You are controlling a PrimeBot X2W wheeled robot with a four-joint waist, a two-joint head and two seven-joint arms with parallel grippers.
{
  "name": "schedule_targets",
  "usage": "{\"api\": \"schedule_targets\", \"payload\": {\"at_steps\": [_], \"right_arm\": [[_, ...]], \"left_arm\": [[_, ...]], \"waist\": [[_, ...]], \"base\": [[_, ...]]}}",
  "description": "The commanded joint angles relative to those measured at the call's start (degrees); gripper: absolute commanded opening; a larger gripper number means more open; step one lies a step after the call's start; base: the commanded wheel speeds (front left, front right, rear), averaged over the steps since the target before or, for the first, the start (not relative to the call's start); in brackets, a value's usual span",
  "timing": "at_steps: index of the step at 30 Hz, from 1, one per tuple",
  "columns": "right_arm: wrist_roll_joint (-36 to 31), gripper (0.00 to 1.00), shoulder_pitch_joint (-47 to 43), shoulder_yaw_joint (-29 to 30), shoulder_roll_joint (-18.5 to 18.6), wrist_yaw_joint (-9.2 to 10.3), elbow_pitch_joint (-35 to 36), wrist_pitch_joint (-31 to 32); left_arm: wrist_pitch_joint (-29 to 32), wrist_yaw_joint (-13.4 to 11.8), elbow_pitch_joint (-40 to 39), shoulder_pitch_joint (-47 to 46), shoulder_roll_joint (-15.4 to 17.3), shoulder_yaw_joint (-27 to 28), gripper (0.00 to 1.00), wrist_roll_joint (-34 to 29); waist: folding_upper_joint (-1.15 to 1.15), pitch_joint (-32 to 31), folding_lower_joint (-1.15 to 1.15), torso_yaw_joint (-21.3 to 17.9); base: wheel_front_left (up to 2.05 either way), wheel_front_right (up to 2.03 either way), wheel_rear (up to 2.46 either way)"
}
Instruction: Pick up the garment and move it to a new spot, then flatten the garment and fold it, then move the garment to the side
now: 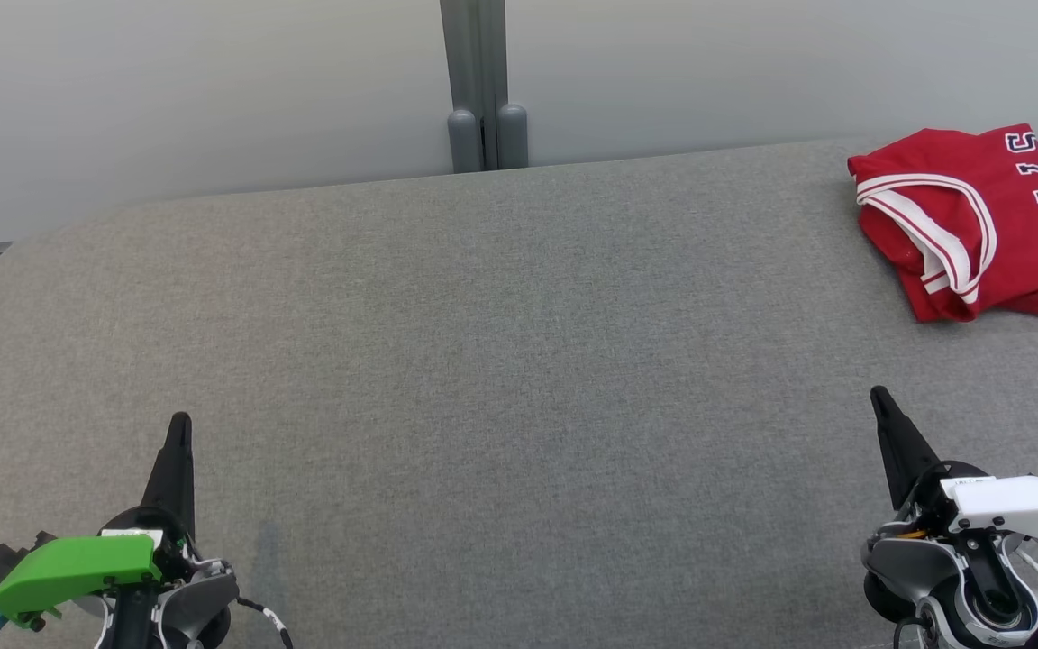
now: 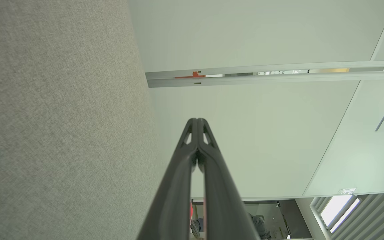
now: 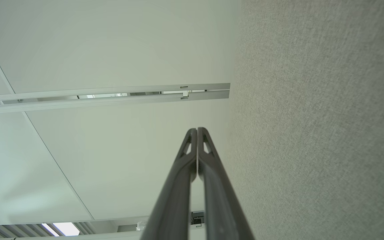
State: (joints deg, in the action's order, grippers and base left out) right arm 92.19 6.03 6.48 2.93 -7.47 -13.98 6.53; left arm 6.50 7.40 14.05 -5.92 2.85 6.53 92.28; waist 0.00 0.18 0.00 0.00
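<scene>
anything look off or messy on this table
Nothing stands out. The jersey lies folded, a little uneven, at the far right of the table. The left claw and right claw are shut, apart from it.

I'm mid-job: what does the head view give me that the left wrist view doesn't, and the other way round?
Head view adds: the folded red jersey at the far right of the grey pad, clear of both claws, and the right claw, shut, nearer the robot. Left wrist view adds: an orange mark on the wall rail and a slatted window. Both share: the left claw, shut and empty, the grey pad and the pale wall panels.
</scene>
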Motion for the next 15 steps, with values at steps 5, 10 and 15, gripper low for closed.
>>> {"api": "schedule_targets", "payload": {"at_steps": [5,10,15], "right_arm": [[0.39,0.0,0.38,0.14,-0.01,-0.04,-0.13,0.14],[0.38,0.0,0.38,0.16,-0.02,-0.04,-0.12,0.15],[0.37,0.0,0.38,0.16,-0.02,-0.04,-0.12,0.16]], "left_arm": [[0.22,0.31,0.1,-0.61,-0.05,0.2,0.0,0.18],[0.22,0.31,0.1,-0.61,-0.05,0.2,0.0,0.19],[0.21,0.31,0.09,-0.61,-0.05,0.19,0.0,0.19]], "waist": [[0.0,0.0,0.0,0.0],[0.0,0.0,0.0,0.0],[0.0,0.0,0.0,0.0]], "base": [[0.0,0.0,0.0],[0.0,0.0,0.0],[0.0,0.0,0.0]]}}
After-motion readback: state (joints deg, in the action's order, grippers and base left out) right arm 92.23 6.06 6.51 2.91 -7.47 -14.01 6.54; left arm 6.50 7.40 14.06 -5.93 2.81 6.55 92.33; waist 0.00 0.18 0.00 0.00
